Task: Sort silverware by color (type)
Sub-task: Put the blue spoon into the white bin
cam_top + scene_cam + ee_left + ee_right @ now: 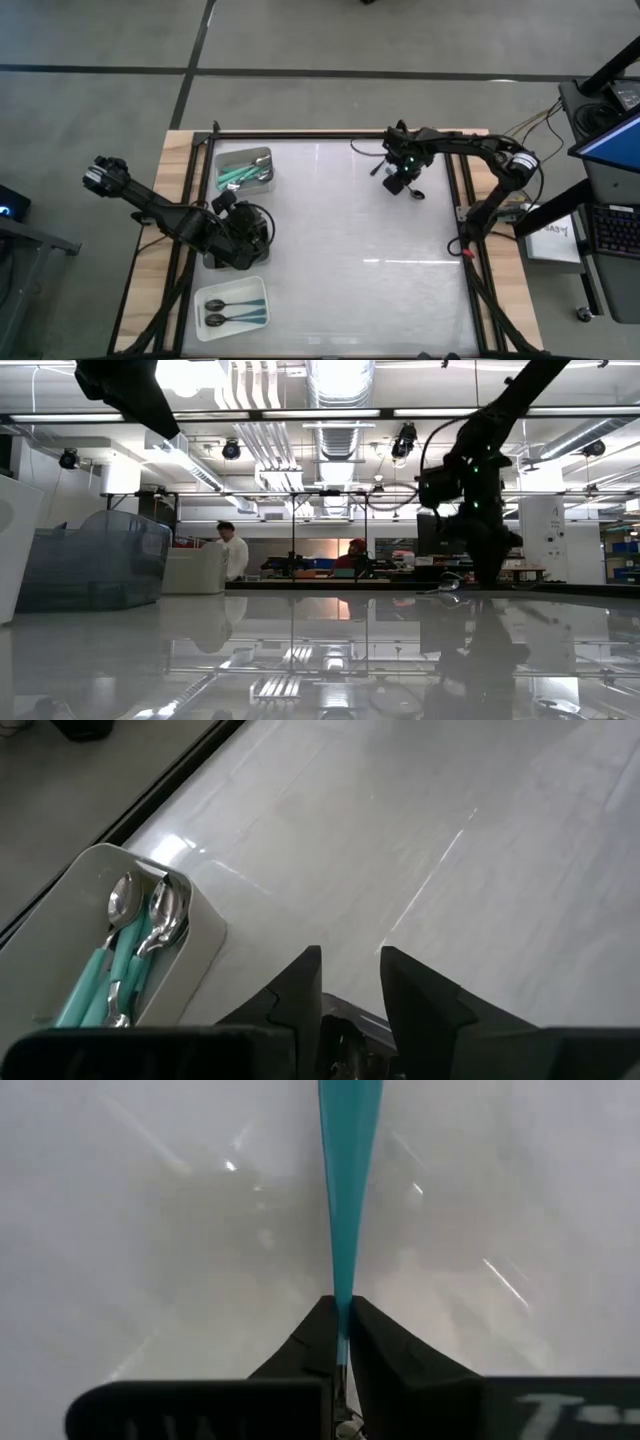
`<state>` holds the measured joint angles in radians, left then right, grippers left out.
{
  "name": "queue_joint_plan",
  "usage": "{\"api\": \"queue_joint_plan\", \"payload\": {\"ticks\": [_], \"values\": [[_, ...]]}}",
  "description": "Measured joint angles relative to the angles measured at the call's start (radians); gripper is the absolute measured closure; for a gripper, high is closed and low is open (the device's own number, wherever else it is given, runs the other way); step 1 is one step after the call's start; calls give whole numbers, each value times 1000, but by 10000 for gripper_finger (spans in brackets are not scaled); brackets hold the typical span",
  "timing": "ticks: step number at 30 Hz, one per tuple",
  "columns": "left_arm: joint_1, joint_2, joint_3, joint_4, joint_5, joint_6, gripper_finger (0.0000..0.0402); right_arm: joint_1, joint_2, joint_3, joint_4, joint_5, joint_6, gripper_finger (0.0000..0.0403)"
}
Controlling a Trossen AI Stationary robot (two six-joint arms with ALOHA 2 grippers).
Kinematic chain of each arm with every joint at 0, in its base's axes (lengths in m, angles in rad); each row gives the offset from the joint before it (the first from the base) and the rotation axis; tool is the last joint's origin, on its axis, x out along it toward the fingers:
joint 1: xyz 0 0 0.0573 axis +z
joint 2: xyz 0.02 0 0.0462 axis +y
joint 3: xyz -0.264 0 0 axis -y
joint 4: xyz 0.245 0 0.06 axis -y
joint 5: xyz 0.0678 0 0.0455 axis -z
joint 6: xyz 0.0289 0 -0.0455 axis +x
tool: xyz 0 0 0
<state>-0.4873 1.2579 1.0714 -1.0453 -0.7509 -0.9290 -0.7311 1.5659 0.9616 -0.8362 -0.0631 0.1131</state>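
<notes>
A: Teal-handled spoon [349,1200]?
B: One, pinched in the right gripper [400,181] above the table's far right.
A: Sorted so far?
B: Several teal spoons [238,175] in the far-left tray [262,155]; two black-bowled spoons [228,311] in the near-left tray [262,288].
A: Left gripper [350,982]?
B: Parted, empty, between those trays.

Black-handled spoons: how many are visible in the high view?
None clearly; the 2 spoons side by side in the lowest tray have teal handles; others may hide under the left arm.

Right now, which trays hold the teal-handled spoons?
The far tray, by the table's back-left corner; teal-handled spoons lie in it. The near tray holds teal-handled spoons too, with black bowls.
</notes>
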Motion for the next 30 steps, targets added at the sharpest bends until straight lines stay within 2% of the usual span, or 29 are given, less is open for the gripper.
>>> {"api": "queue_joint_plan", "payload": {"ticks": [5,11,15,20,23,27,30], "values": [[0,3,0,42,-6,-5,313,20,-68,44,-16,-27,-2,393],[0,49,0,140,-74,-3,313,123,-186,52,150,-74,-2,393],[0,104,0,214,-126,-38,313,257,-248,49,291,-77,-2,393],[-3,191,0,358,-190,-68,313,492,-273,46,538,-53,-25,393],[-7,242,2,443,-239,-16,313,641,-259,46,654,44,-86,393],[-12,304,17,560,-319,78,313,795,-202,46,738,337,-165,393],[-17,341,36,628,-364,126,313,861,-152,45,769,546,-191,393]]}}
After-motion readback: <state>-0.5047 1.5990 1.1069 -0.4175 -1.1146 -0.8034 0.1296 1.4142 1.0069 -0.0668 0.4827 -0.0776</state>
